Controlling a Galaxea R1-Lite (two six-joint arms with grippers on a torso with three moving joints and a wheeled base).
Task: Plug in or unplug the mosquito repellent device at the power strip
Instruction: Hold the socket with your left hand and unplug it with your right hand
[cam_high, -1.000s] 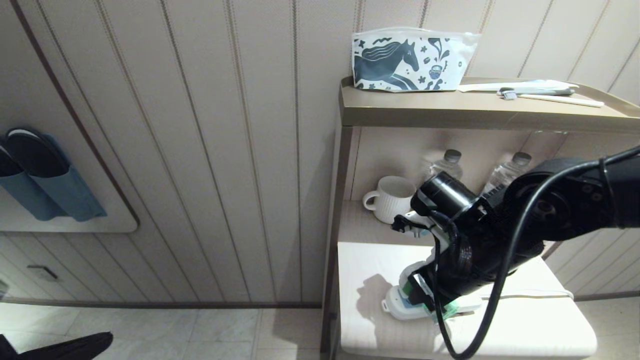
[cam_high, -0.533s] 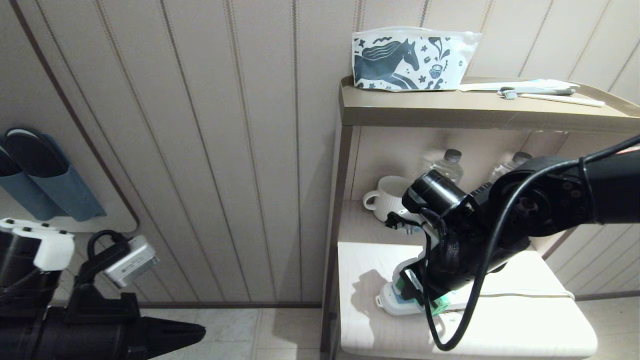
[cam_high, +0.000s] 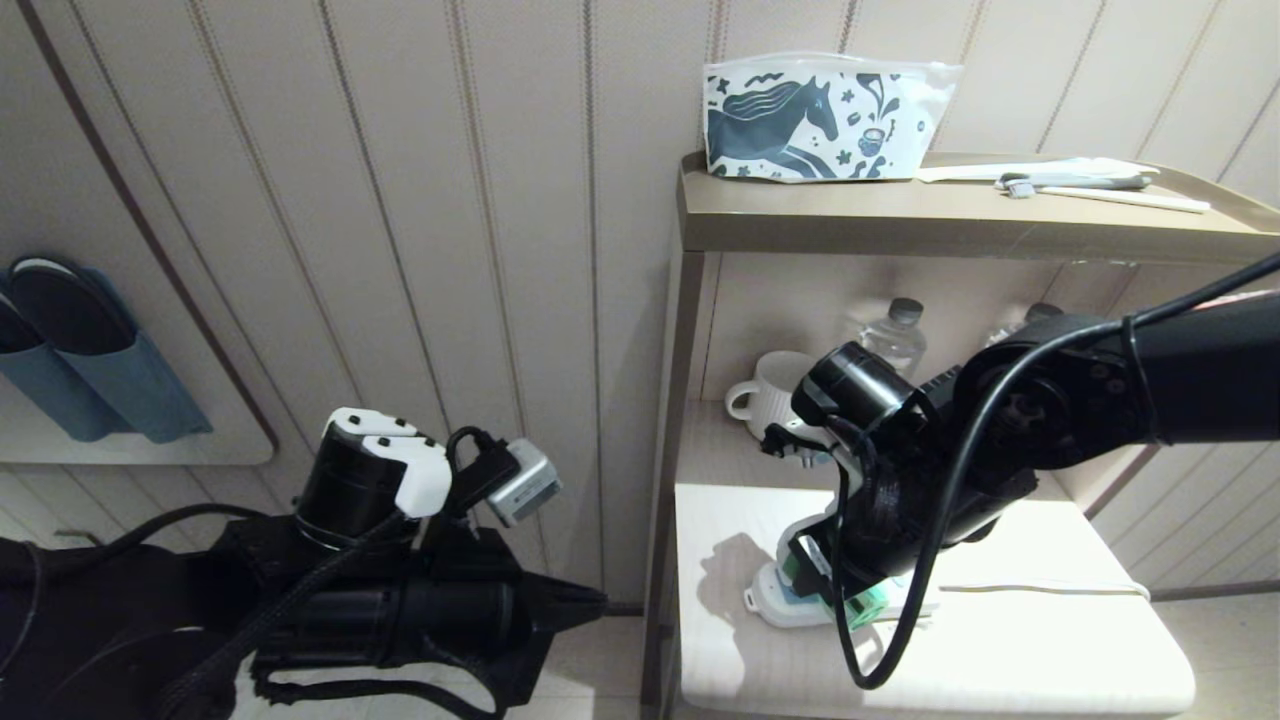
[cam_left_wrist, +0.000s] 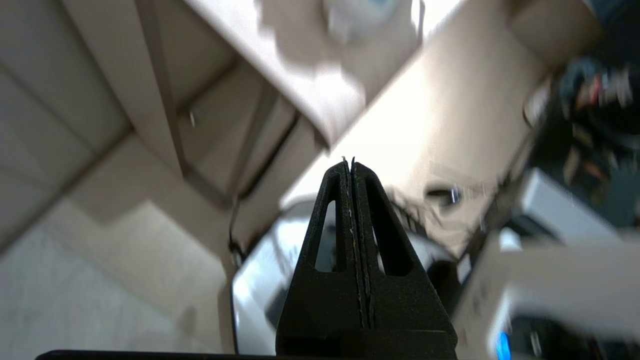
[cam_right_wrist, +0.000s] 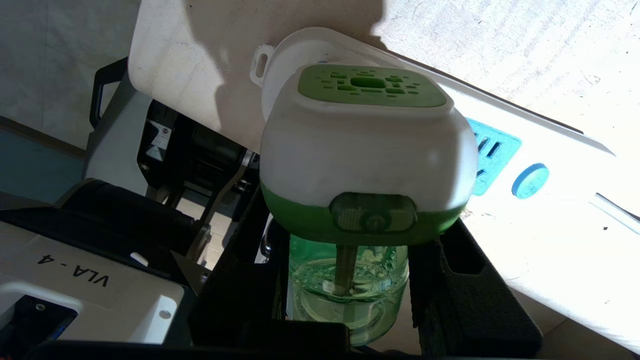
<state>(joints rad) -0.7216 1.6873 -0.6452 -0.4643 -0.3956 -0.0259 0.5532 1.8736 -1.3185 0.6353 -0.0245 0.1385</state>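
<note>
- Since a second ago: left arm has swung up into the head view from the low left; left gripper (cam_left_wrist: 352, 200) clenched on nothing, fingers pressed together, just short of the stand (cam_high: 1100, 660). Right arm has eased leftward over the strip (cam_high: 765, 605).
- Nearest: left gripper, aimed toward the stand's side. Risk: if it swings on, it may knock the stand's edge or cross the right arm.
- Next: right gripper (cam_right_wrist: 350, 280), fingers grasping the device (cam_right_wrist: 367, 150) by its green bottle; device sits at the strip's rounded end.
- Risk: whether the prongs are seated cannot be told; a skewed pull or push could bend them or drag the light strip along.
- Risk: the bottle is smooth, so the grip may slip.
- Farther: mug (cam_high: 770, 385) and water bottle (cam_high: 895, 335) on the shelf behind; the right elbow could brush them.
</note>
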